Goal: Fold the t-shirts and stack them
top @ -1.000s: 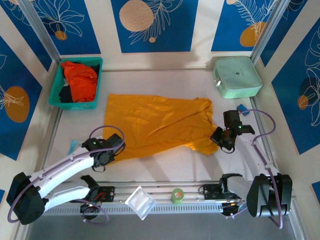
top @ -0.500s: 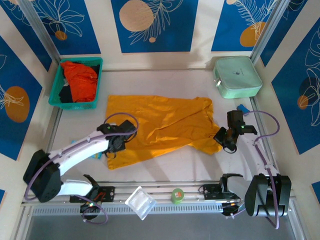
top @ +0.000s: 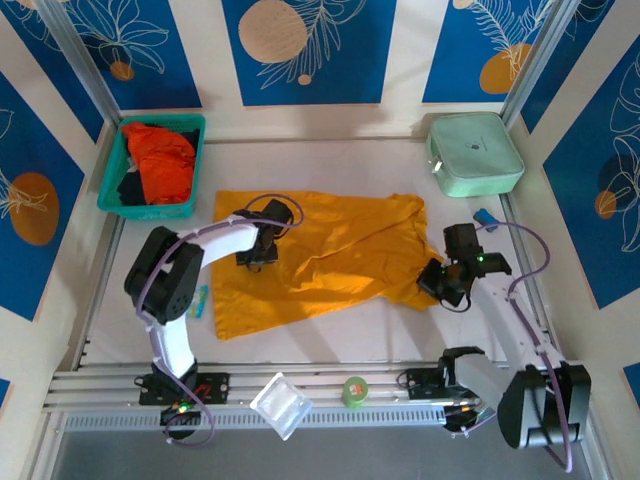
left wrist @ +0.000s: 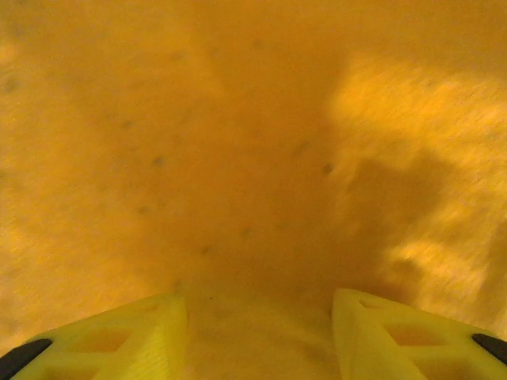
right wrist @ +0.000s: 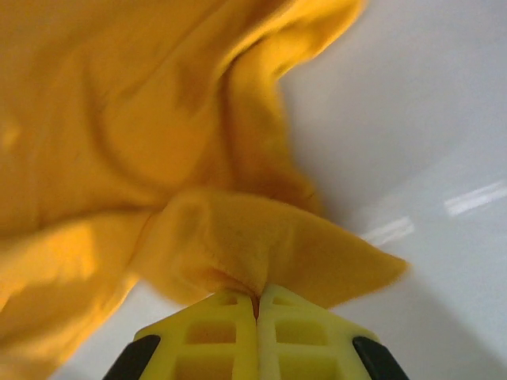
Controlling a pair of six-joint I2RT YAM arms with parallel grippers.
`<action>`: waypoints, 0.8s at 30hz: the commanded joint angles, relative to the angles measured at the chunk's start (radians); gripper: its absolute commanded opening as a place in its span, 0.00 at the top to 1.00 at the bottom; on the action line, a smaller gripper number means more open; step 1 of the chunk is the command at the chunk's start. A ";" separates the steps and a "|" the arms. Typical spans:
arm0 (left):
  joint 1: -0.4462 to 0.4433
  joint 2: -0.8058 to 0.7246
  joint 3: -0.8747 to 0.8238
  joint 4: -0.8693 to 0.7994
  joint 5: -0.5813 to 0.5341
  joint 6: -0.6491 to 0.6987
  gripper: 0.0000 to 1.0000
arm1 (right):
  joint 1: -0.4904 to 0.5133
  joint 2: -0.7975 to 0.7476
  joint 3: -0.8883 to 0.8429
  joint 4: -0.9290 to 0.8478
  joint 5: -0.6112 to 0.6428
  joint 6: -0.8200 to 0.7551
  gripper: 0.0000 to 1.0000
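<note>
From the right wrist, the right hand (right wrist: pixel 256 299) pinches a fold at the edge of the mustard-yellow t-shirt (right wrist: pixel 119 103). From the left wrist, the left hand (left wrist: pixel 257 317) is half open just above it. The shirt's long axis runs left-right on the white tabletop (top: pixel 330 335). Behind, the red-orange t-shirt (top: pixel 160 160) sits in a teal basket (top: pixel 150 210).

The mustard-yellow t-shirt (top: pixel 330 250) lies spread, rumpled, on the table (top: pixel 350 335); the red-orange t-shirt (top: pixel 160 160) sits crumpled in the teal basket (top: pixel 145 210).
</note>
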 commanded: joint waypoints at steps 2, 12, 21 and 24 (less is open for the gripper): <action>0.030 0.031 0.042 0.028 0.029 0.071 0.49 | 0.136 -0.092 -0.034 -0.123 -0.130 0.102 1.00; 0.098 0.019 0.058 0.007 -0.025 0.161 0.49 | 0.189 0.035 -0.017 -0.144 -0.123 0.067 0.61; 0.055 -0.098 0.096 -0.133 -0.009 0.208 0.49 | 0.003 0.196 0.295 -0.082 -0.057 -0.066 0.55; 0.013 -0.120 0.053 -0.146 0.034 0.189 0.49 | -0.037 0.376 0.371 -0.005 -0.057 -0.128 0.61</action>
